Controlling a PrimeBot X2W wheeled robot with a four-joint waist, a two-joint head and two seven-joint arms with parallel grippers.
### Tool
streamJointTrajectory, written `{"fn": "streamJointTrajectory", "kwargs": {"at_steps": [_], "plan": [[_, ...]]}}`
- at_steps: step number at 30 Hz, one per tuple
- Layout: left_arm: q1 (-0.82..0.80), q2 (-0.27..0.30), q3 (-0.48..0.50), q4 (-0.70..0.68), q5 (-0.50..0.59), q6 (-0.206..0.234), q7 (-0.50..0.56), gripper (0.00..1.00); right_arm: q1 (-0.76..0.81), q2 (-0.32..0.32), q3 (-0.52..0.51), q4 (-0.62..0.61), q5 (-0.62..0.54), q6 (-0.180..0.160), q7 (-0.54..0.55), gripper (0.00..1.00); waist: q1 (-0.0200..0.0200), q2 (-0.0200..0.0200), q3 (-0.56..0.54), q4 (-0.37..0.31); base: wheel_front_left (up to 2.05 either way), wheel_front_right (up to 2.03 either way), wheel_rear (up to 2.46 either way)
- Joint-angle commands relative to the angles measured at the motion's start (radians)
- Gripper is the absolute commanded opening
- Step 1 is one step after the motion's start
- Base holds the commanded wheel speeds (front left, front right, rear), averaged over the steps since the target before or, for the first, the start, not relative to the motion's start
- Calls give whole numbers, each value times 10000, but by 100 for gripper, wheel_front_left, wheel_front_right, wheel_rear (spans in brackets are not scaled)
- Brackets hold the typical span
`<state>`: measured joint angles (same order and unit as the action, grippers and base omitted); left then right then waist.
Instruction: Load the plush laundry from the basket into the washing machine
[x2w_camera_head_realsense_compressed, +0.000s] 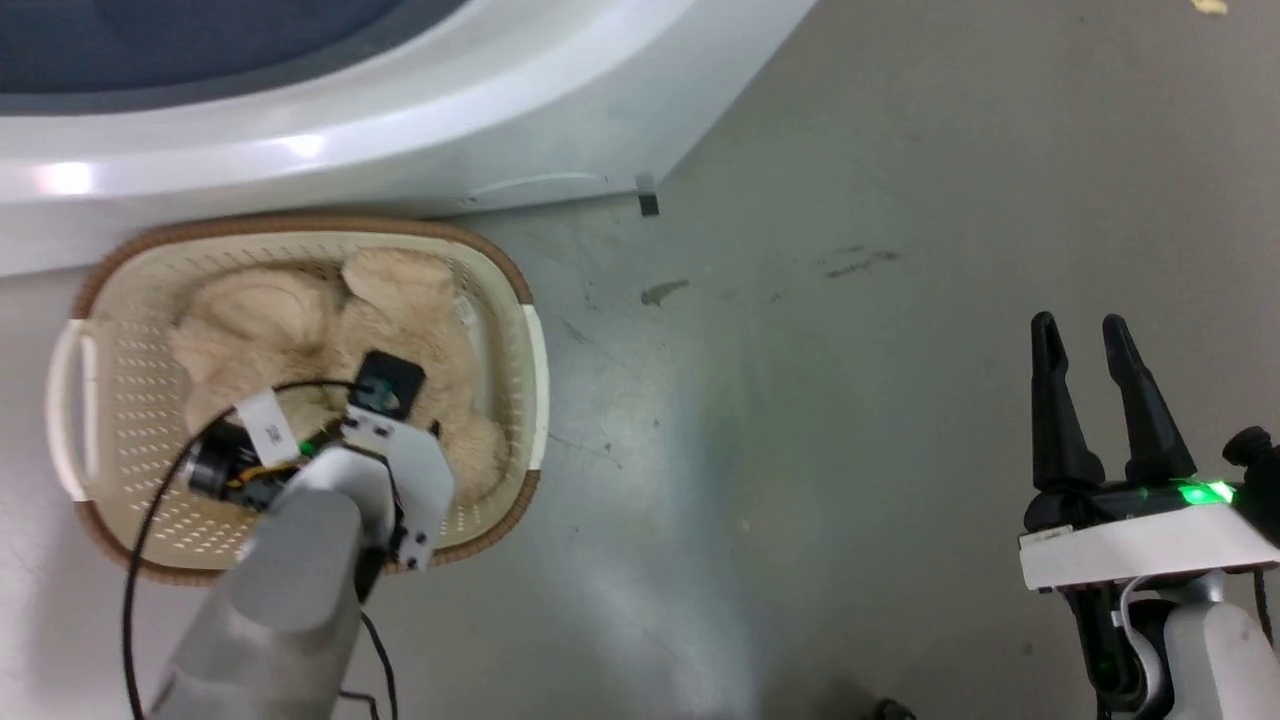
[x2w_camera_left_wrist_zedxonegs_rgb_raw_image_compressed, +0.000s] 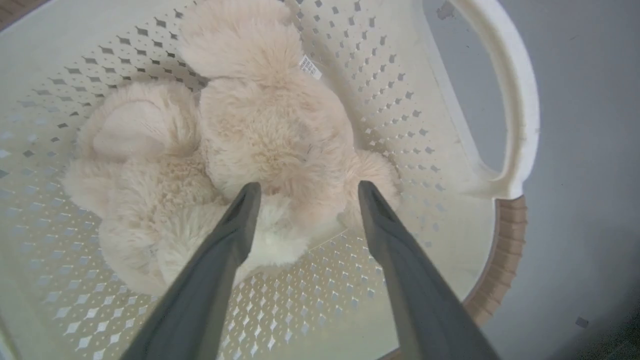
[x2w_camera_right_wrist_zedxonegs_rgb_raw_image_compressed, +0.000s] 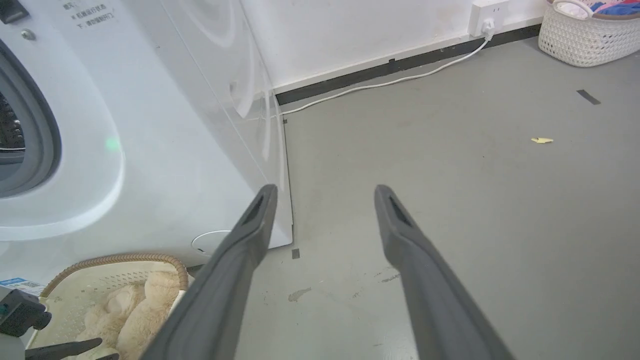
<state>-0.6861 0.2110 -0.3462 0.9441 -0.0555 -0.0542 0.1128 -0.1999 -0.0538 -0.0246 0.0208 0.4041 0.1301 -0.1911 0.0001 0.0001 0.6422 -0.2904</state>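
The plush laundry (x2w_camera_left_wrist_zedxonegs_rgb_raw_image_compressed: 270, 130), a fluffy cream bear with a small white tag, lies curled in the basket (x2w_camera_left_wrist_zedxonegs_rgb_raw_image_compressed: 415, 125), which is cream, perforated and brown-rimmed. My left gripper (x2w_camera_left_wrist_zedxonegs_rgb_raw_image_compressed: 308, 187) is open above the basket, its tips over the bear, holding nothing; I cannot tell if they touch the fur. In the head view my left arm (x2w_camera_head_realsense_compressed: 380, 460) covers part of the plush (x2w_camera_head_realsense_compressed: 270, 320) and hides the fingers. The washing machine (x2w_camera_head_realsense_compressed: 400, 130) stands right behind the basket (x2w_camera_head_realsense_compressed: 120, 330). My right gripper (x2w_camera_head_realsense_compressed: 1080, 335) hangs open and empty over the floor, far right.
Grey floor (x2w_camera_head_realsense_compressed: 850, 420) stretches to the right of the basket. In the right wrist view, the washer's grey door ring (x2w_camera_right_wrist_zedxonegs_rgb_raw_image_compressed: 35, 130) is at the left, a white cable (x2w_camera_right_wrist_zedxonegs_rgb_raw_image_compressed: 400, 80) runs along the wall, and a wicker basket (x2w_camera_right_wrist_zedxonegs_rgb_raw_image_compressed: 580, 40) of coloured laundry stands far right.
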Motion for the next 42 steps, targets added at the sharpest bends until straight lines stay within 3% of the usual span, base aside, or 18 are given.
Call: {"fn": "streamJointTrajectory", "kwargs": {"at_steps": [1,10,21,32,34,37,42], "plan": [[-491,141,-60,348,-131,118,-56,100,-260,27,53,37,228,5,-114,100,-1,-1,350,-213,0,0,0],[-1527,564,-353,1339,-351,176,310,100,-553,30,215,37,846,5,-302,100,-1,-1,1264,-643,0,0,0],[-2627,955,-591,2513,-714,854,540,100,-805,33,563,-91,1569,6,-531,100,-1,-1,2383,-1151,0,0,0],[-3475,1179,-910,3403,-1008,867,668,100,-1086,36,578,-31,2061,6,-707,100,-1,-1,3265,-1470,0,0,0],[-3429,1147,-899,3408,-1103,675,673,0,-1111,36,577,7,2064,6,-707,100,-1,-1,3243,-1464,0,0,0],[-3335,1062,-967,3407,-1158,415,478,0,-1120,36,562,94,2029,6,-707,100,-1,-1,3106,-1393,0,0,0],[-3057,936,-934,3414,-1331,441,112,0,-1127,36,376,114,1939,6,-707,100,-1,-1,2685,-1258,0,0,0]]}}
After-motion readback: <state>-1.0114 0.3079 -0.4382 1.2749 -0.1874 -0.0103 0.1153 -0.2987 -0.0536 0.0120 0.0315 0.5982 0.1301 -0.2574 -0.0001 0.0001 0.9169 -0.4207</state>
